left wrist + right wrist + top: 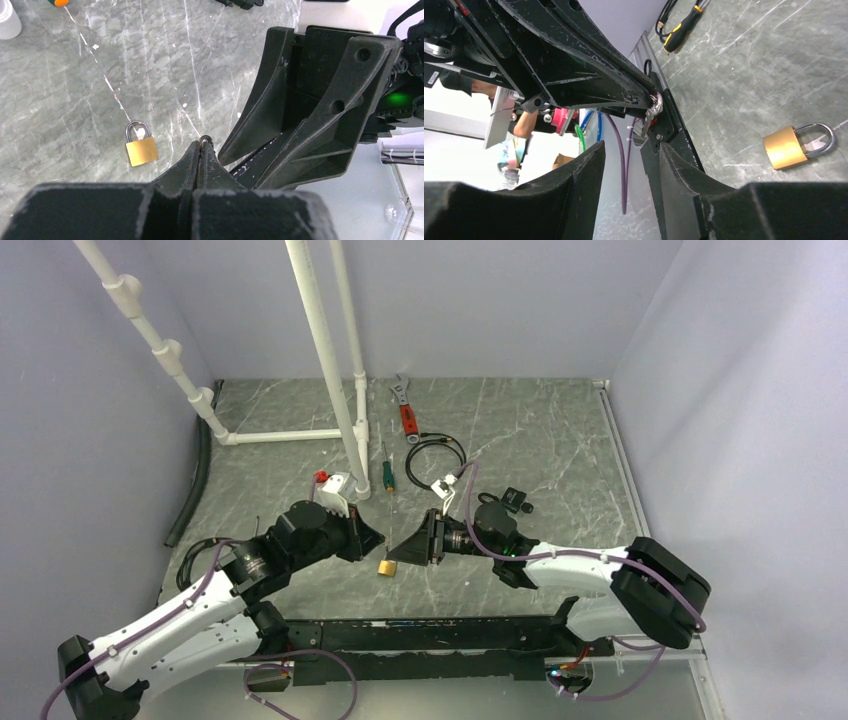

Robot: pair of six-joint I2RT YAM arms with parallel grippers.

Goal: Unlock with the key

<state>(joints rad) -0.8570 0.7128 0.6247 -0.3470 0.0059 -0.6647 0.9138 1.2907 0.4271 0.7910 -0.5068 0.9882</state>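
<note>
On the grey marbled table (560, 440) the padlock (386, 566) lies loose. The key (650, 117) is pinched in the closed left gripper (204, 144) - a handover is judged. The right gripper (630, 147) is held part-open and empty - a square grip on the key is required next.

Gold padlock (141, 151), grey white-veined marble table (75, 100), red-handled wrench (408, 418), green-handled screwdriver (388, 473)

Left arm (170, 625) and right arm (585, 575): white shells over the long links, black housings at the joints and wrists. A purple cable (623, 170) was strapped along each arm. Left pincer (382, 538) and right pincer (400, 550): matt black wedge-shaped fingers, scuffed pale along the edges. The right pincer's ribbed frame bore round holes. A green light (395, 97) glowed on the right wrist, at three o'clock in the left wrist view.
</note>
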